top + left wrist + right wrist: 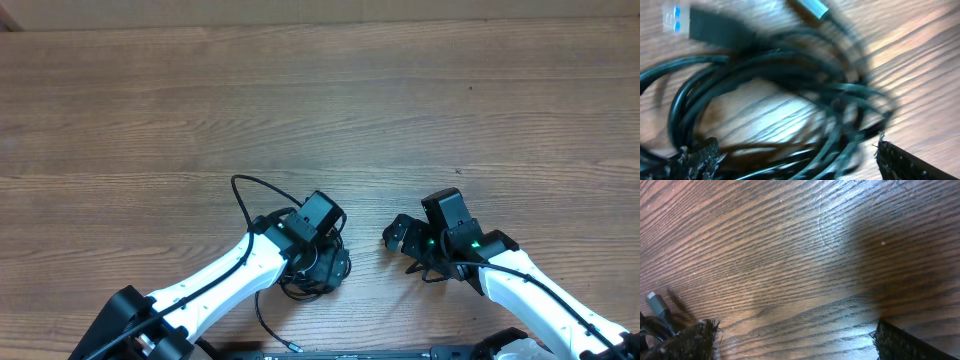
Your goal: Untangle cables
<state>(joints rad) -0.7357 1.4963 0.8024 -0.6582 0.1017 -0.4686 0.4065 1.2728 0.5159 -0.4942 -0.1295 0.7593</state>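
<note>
Two arms in white shells with black joints reach in from the near edge of the wooden table (400,100).

Cables (288,288): thin, glossy black cords, coiled into a loose knot of overlapping rings. All places below are taken from this knot.

Near side of knot: one strand (262,320) trails toward the bases.

Directly over knot: left gripper (325,255). Fingers (695,160) are spread wide, with rough black pads on either side of the coils, clamping nothing. The wrist view is blurred. A silvery plug (810,7) and a flat black plug (710,27) with a white-blue tag lie at the knot's far edge.

Right of knot, apart from it: right gripper (412,252). Jaws are wide, with bare grained wood between its pads (692,340). A grey plug tip (657,307) just shows on its knot side.

Far side of knot: a single thin loop (245,190) arcs out over the wood.
</note>
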